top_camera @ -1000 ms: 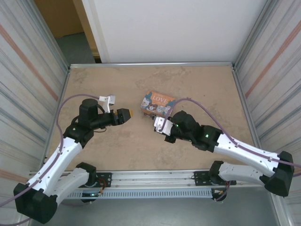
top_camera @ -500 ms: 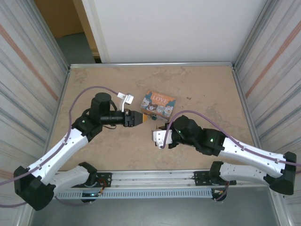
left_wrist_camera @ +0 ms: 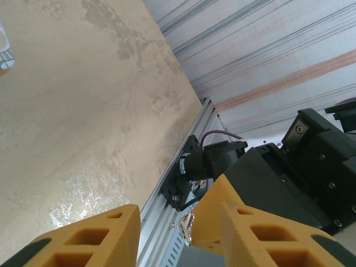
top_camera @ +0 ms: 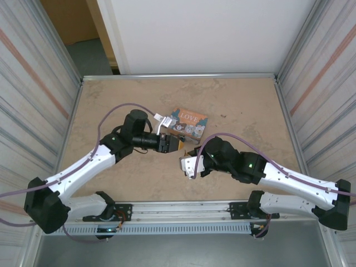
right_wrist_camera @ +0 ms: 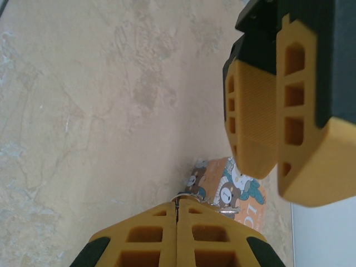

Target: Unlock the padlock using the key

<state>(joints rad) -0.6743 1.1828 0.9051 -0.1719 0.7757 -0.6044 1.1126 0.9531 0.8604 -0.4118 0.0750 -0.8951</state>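
A flat orange block printed with bears and "LOVE" point(top_camera: 189, 123) lies on the table. In the right wrist view it point(right_wrist_camera: 245, 186) lies just beyond my right gripper point(right_wrist_camera: 178, 203), which is shut on a small silver key ring and key point(right_wrist_camera: 187, 196). My right gripper point(top_camera: 191, 150) points at the block from the near side. From the left, my left gripper point(top_camera: 179, 143) stands open close to it. A silver key blade point(left_wrist_camera: 189, 228) shows between the left gripper's point(left_wrist_camera: 175, 217) fingers point(left_wrist_camera: 83, 239).
The tan tabletop point(top_camera: 122, 100) is walled by corrugated metal panels point(top_camera: 28, 94) on both sides and a white panel behind. An aluminium rail point(top_camera: 183, 208) with the arm bases runs along the near edge. The right arm's purple cable point(top_camera: 261, 150) loops over it.
My left arm has reached rightward until its open fingers are beside the right gripper. The right gripper drew back slightly from the block, then held still.
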